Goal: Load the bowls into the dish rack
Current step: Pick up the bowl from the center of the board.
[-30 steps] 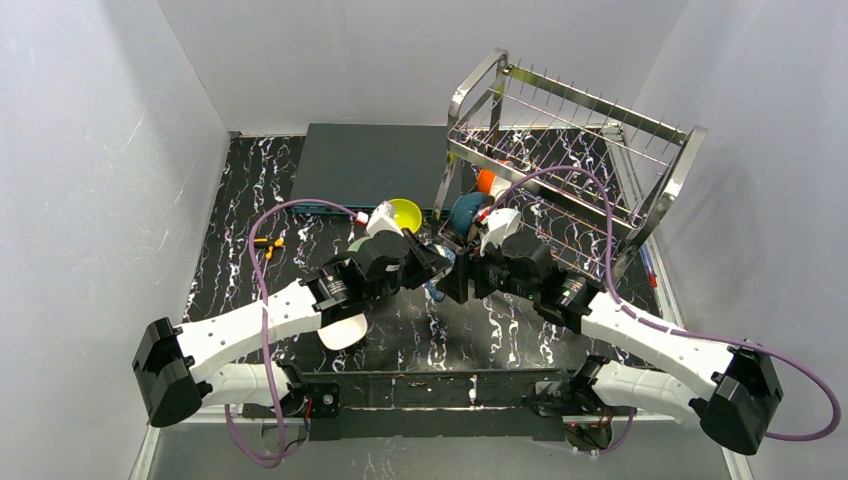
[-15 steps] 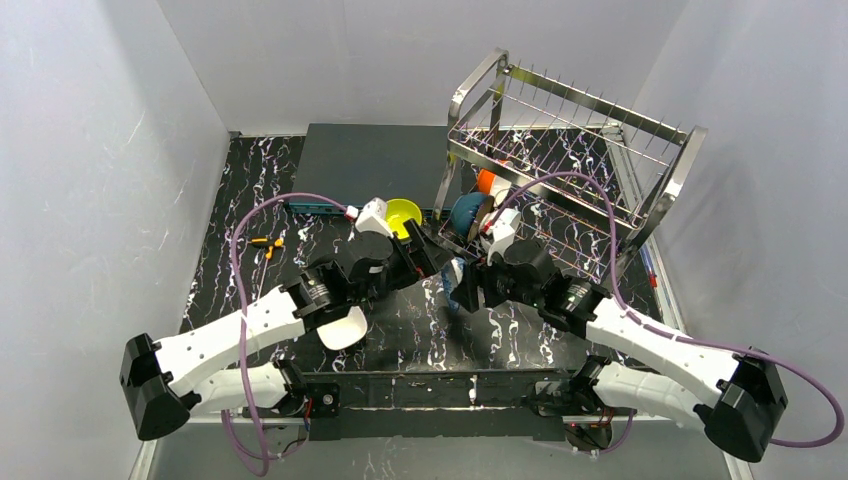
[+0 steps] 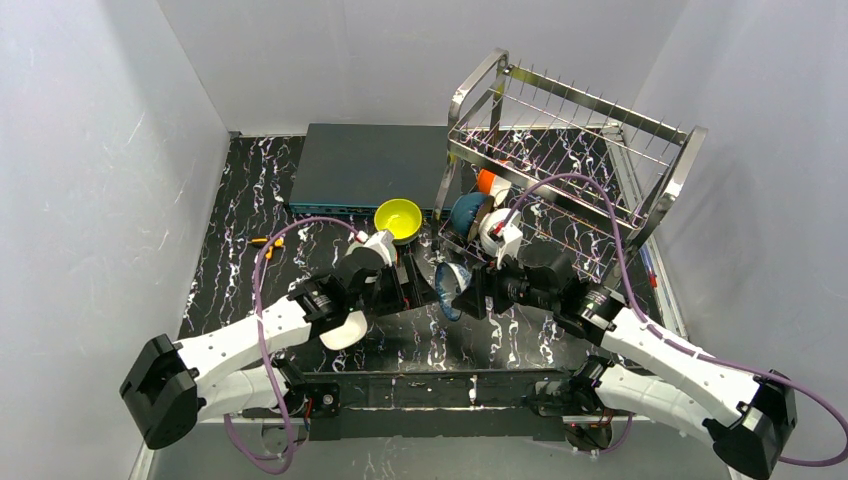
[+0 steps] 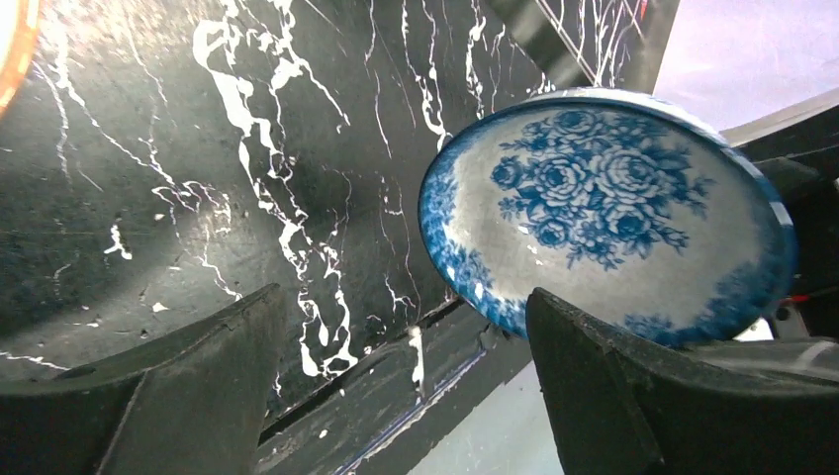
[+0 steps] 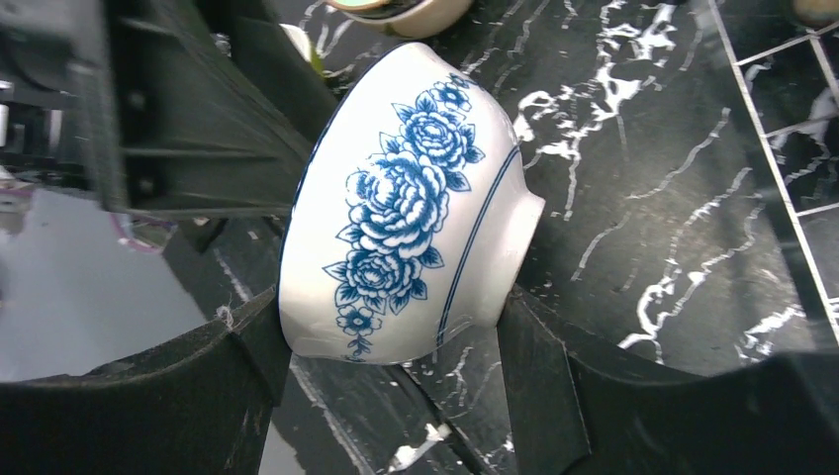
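The right claw [image 5: 396,341] pinches a white bowl with blue roses [image 5: 406,208], one finger near the rim and the other near the foot. The bowl is tipped on its side above the dark marbled worktop [image 3: 230,250], near the middle. Its open mouth faces the left claw [image 4: 406,391] at 9 o'clock, which is spread wide and holds nothing. From the held bowl, a yellow-green bowl [image 3: 398,217] sits on the worktop at 11 o'clock. A white bowl [image 3: 345,330] lies at 8 o'clock, partly under the left arm. The steel dish rack [image 3: 570,150] stands at 1 o'clock, with a dark blue bowl [image 3: 465,212] and an orange bowl [image 3: 487,181] in its lower tier. A flat dark box [image 3: 365,165] lies at 11 o'clock, beyond the yellow-green bowl.
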Robot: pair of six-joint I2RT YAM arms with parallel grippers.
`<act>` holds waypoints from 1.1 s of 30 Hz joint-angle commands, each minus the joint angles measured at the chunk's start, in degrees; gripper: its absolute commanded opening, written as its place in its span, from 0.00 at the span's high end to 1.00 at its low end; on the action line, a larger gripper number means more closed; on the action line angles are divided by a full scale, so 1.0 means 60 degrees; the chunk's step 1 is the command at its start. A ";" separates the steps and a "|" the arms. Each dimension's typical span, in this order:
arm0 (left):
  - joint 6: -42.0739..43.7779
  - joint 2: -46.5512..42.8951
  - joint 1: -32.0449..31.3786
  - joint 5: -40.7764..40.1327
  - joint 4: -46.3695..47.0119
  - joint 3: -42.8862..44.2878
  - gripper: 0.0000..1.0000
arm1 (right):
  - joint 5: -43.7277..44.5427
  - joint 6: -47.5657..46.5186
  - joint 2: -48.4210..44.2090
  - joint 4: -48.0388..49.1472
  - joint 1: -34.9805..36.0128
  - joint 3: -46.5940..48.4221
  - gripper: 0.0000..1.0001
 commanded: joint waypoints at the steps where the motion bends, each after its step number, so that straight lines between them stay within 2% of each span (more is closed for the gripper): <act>1: -0.0253 0.0008 0.0009 0.1124 0.1860 -0.0424 0.17 | -0.0970 0.0944 -0.0359 0.1681 -0.0048 0.0438 0.99; 6: -0.0283 -0.0030 0.0012 0.1575 0.2760 -0.0592 0.29 | -0.1434 0.1440 -0.0275 0.2336 -0.0046 0.0392 0.99; 11: -0.0355 -0.0445 0.0010 0.1553 0.3346 -0.0954 0.50 | -0.1770 0.1704 -0.0033 0.2940 -0.0050 0.0401 0.99; 13: -0.0365 -0.0689 0.0007 0.1357 0.3349 -0.1116 0.62 | -0.1784 0.1786 -0.0020 0.3092 -0.0050 0.0340 0.99; 17: -0.0549 -0.1302 0.0030 0.0808 0.3336 -0.1562 0.97 | -0.1559 0.1808 -0.0004 0.2900 -0.0071 0.0376 0.99; 18: -0.0565 -0.1472 0.0052 0.0714 0.3327 -0.1657 1.00 | -0.1483 0.1800 -0.0008 0.2849 -0.0071 0.0361 0.97; 19: -0.0563 -0.1632 0.0060 0.0602 0.3280 -0.1736 1.00 | -0.1395 0.1776 -0.0031 0.2782 -0.0073 0.0348 0.86; 21: -0.0544 -0.1872 0.0047 0.0254 0.2839 -0.1714 1.00 | -0.1074 0.1653 -0.0047 0.2497 -0.0063 0.0359 0.47; 22: -0.0533 -0.1972 0.0047 0.0032 0.2169 -0.1595 1.00 | -0.0884 0.1552 -0.0023 0.2282 -0.0061 0.0382 0.35; 24: -0.0338 -0.1968 0.0048 -0.0478 0.0710 -0.1095 1.00 | -0.0433 0.1306 0.0103 0.1512 -0.0066 0.0623 0.20; 26: 0.0005 -0.1758 0.0049 -0.1088 -0.0848 -0.0393 1.00 | -0.0109 0.1033 0.0371 0.0818 -0.0069 0.0828 0.09; 27: 0.0171 -0.1604 0.0053 -0.1251 -0.1440 -0.0086 1.00 | 0.0004 0.0894 0.0478 0.0629 -0.0071 0.0902 0.07; 29: 0.0414 -0.1333 0.0040 -0.1345 -0.2008 0.0330 1.00 | 0.0131 0.0716 0.0703 0.0421 -0.0064 0.0935 0.06; 33: 0.0522 -0.0951 0.0011 -0.1112 -0.2102 0.0735 1.00 | 0.0281 0.0450 0.1125 0.0216 -0.0069 0.0962 0.07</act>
